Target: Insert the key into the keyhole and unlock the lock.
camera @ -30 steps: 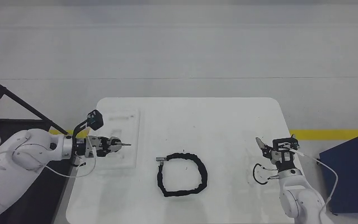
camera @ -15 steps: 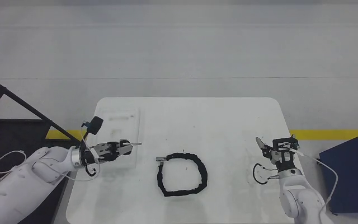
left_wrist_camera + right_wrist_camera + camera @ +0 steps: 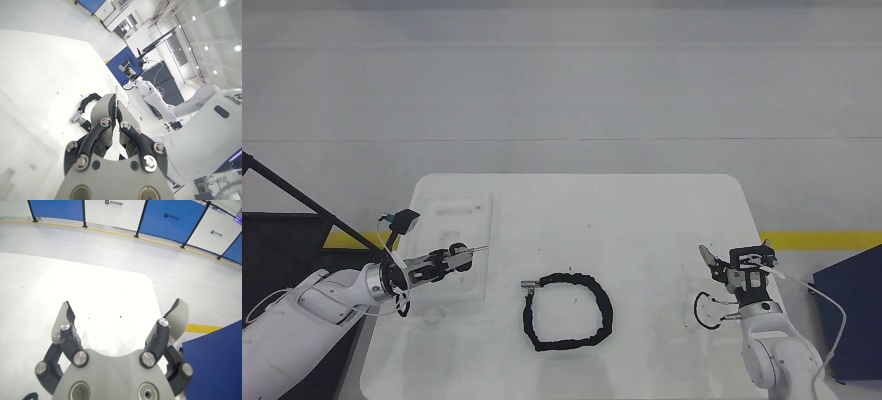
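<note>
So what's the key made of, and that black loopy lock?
The key looks like thin grey metal, flat and dull. The lock's barrel gleams like polished metal; its black loop seems cloth-covered, since it looks wrinkly.

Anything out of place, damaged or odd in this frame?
Nothing stands out. The left gripper has its jaws shut on the key, blade pointing out past the tips. The chain lock lies in a loop on the table. The right gripper sits open near the table's edge.
</note>
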You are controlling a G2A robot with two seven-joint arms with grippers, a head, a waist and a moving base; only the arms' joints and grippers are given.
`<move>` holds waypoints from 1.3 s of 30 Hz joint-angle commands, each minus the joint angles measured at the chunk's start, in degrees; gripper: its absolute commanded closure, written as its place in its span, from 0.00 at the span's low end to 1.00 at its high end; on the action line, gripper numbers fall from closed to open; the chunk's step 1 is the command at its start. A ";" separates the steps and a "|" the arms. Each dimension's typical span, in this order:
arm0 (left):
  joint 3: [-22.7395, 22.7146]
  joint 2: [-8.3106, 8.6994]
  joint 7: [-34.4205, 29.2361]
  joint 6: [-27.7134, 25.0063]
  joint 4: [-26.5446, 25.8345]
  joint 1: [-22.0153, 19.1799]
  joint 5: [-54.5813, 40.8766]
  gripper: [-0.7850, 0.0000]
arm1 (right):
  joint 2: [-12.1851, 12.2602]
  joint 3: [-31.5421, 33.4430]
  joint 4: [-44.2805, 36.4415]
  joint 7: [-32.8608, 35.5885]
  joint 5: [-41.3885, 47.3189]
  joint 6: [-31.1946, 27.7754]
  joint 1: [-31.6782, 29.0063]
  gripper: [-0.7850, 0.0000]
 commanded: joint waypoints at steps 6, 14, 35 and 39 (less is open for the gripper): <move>0.00 0.00 -0.01 0.00 0.00 0.00 -0.01 1.00 | 0.49 2.48 -1.67 3.54 -7.23 -0.45 2.51 0.00; 0.00 0.00 -0.01 0.00 0.00 0.00 -0.01 1.00 | 0.96 -5.53 -8.60 16.92 -22.61 -11.84 9.80 0.00; 0.00 0.00 -0.01 0.00 0.00 0.00 -0.01 1.00 | -4.24 -43.74 -0.18 30.62 -38.69 -28.18 29.41 0.00; 0.00 0.00 -0.01 0.00 0.00 0.00 -0.01 1.00 | -5.54 -45.14 2.22 35.23 -32.93 -29.30 31.60 0.00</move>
